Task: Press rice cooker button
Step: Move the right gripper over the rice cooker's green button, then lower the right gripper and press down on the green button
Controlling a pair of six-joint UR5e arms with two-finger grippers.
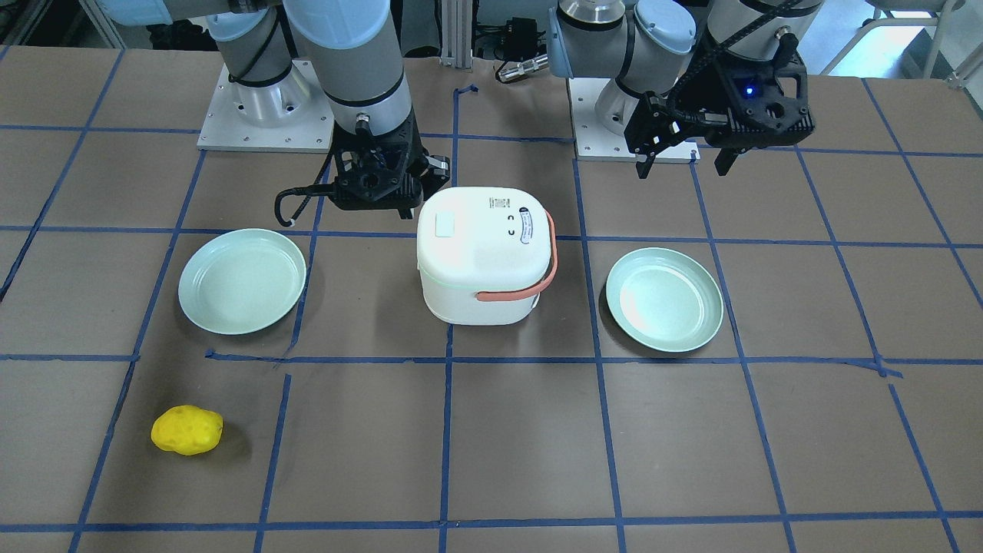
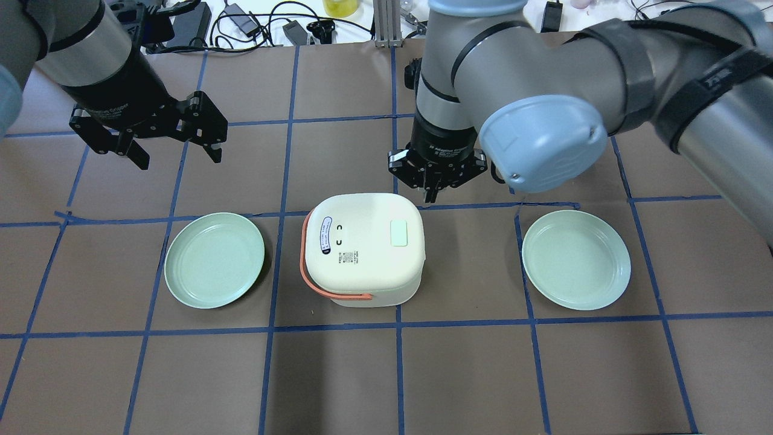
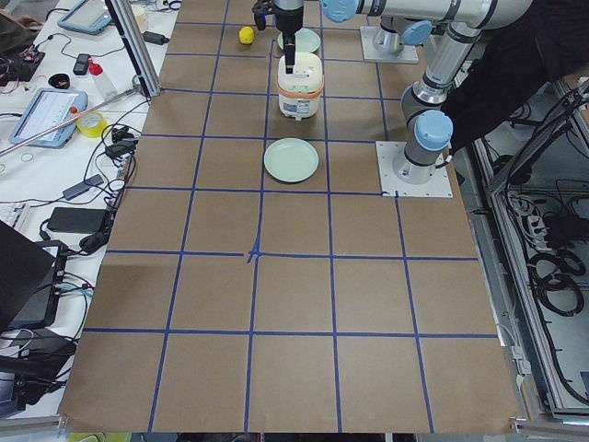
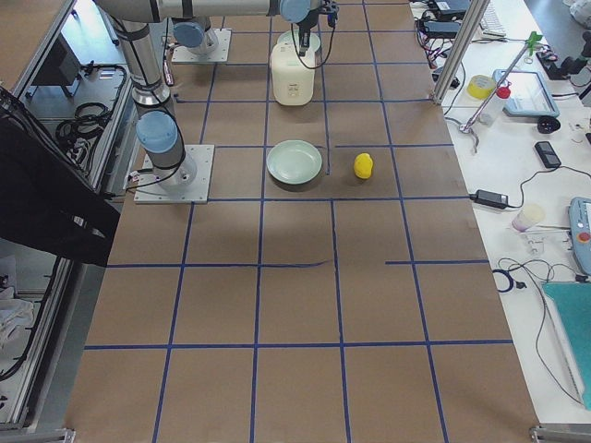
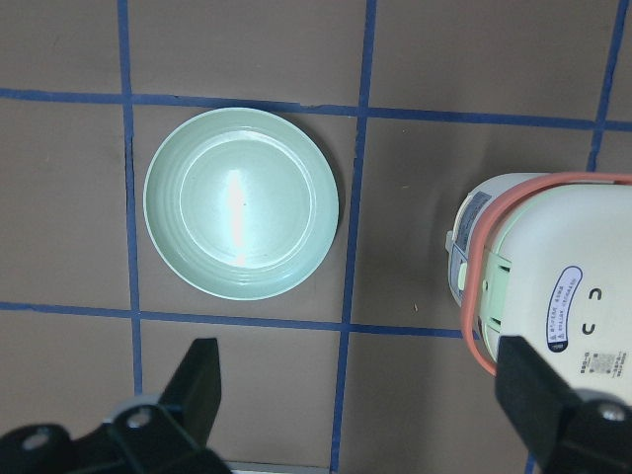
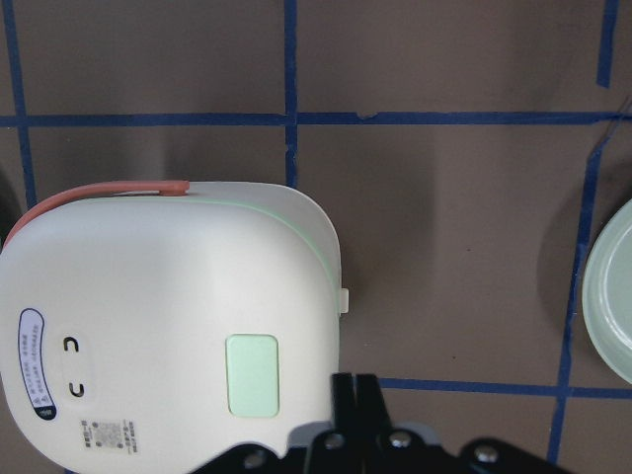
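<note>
The white rice cooker stands mid-table with its lid closed and its salmon strap handle on one side. A pale green square button sits on the lid and shows in the right wrist view. My right gripper is shut and empty, pointing down just beyond the cooker's back edge, close to the button's corner. Its fingers are pressed together beside the lid. My left gripper is open and empty, high over the table to the cooker's left.
Two mint-green plates flank the cooker, one on its left and one on its right. A yellow lumpy object lies near one of the plates. Blue tape lines cross the brown table.
</note>
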